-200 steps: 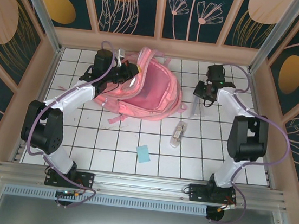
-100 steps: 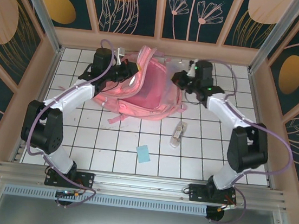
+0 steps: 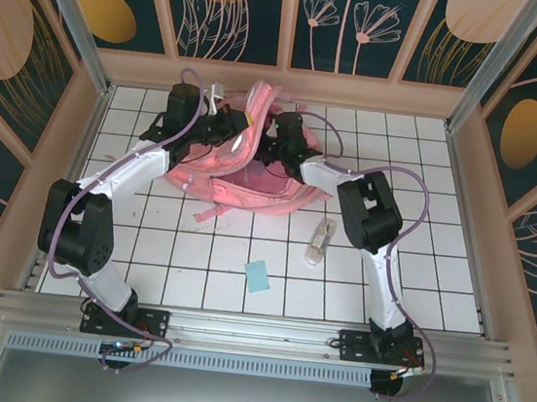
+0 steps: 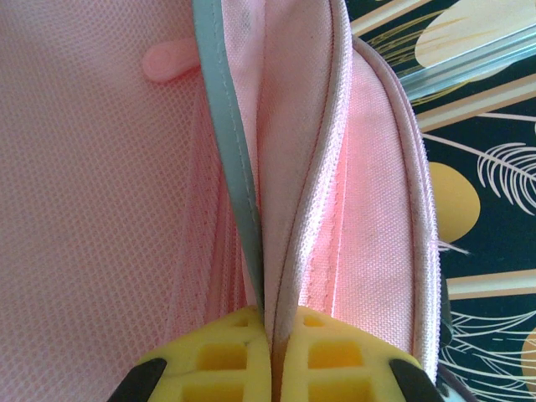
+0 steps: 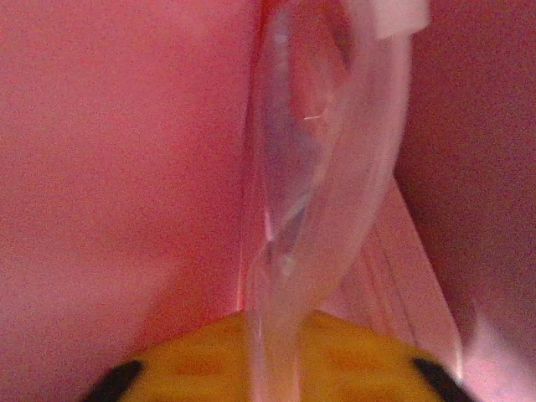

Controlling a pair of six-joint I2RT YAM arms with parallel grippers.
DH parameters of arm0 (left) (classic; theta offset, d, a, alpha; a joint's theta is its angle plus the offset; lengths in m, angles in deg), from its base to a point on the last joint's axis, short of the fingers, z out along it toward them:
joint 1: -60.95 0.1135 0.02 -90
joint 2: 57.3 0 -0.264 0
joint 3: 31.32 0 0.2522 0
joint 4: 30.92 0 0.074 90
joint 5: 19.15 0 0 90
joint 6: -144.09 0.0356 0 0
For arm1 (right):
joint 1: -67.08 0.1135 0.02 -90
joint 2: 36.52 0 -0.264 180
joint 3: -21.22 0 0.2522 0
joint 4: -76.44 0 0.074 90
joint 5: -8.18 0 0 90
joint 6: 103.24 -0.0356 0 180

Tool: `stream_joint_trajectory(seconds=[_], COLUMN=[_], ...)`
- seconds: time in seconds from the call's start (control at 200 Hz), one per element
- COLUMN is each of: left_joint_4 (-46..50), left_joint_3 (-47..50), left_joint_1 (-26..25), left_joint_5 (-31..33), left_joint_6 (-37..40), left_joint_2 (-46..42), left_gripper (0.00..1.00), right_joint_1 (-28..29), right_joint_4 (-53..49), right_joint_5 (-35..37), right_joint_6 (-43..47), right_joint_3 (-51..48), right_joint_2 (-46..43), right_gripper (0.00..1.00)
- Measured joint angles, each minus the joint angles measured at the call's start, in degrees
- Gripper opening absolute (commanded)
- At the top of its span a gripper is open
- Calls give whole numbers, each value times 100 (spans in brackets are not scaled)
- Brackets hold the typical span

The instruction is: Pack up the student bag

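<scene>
The white tiled table (image 3: 417, 268) carried the student bag (image 3: 262, 176), a big soft pink backpack lying at the far side with its mouth gaping upward and both arms meeting over it.

The left gripper (image 3: 235, 134) sat at the left lip of that mouth. In the left wrist view, the left gripper (image 4: 270, 339) was clenched: its yellow fingers (image 4: 222, 356) pressed together on the bag's rim. A grey-blue trim (image 4: 226, 126) and a fold of pink cloth ran straight out from between the tips. The rest of the student bag (image 4: 109, 184) spread away ahead of the fingers and to their left.

The right gripper (image 3: 275, 151) reached into the opening from the right, opposite the left fingers. In the right wrist view, the right gripper (image 5: 272, 347) was opening around a clear plastic sleeve (image 5: 318, 151), which rose from between the yellow fingers (image 5: 193, 360). The pink lining of the student bag (image 5: 109, 151) lay on both sides of the fingers and ahead of them.

A clear pouch (image 3: 320, 240) lay on the tiles well apart from both sets of fingers, on the near side of the bag. A small blue card (image 3: 257, 276) lay nearer the arm bases.
</scene>
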Motion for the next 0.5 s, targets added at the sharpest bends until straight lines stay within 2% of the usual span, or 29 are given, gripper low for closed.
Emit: stream_joint_trajectory(seconds=[0.075,0.13,0.29,0.5], left_joint_4=[-7,-7,-2,-120], left_joint_3=[0,0,0,0], left_joint_1=[4,11,11,9], left_joint_5=[4,9,9,4], left_joint_6=[0,0,-4,-157], left_joint_2=[0,0,0,66], left_gripper=[0,0,0,0], right_joint_1=[-13,-72,-396,-828], right_joint_4=[13,42,-455,-1537], right_joint_5=[-24,9,225,811], right_joint_6=[-2,4,402,1355], right_joint_3=[-39,-225,-914,-1285], right_joint_2=[-9,-120,-876,-2260], right_gripper=[54,58,62,67])
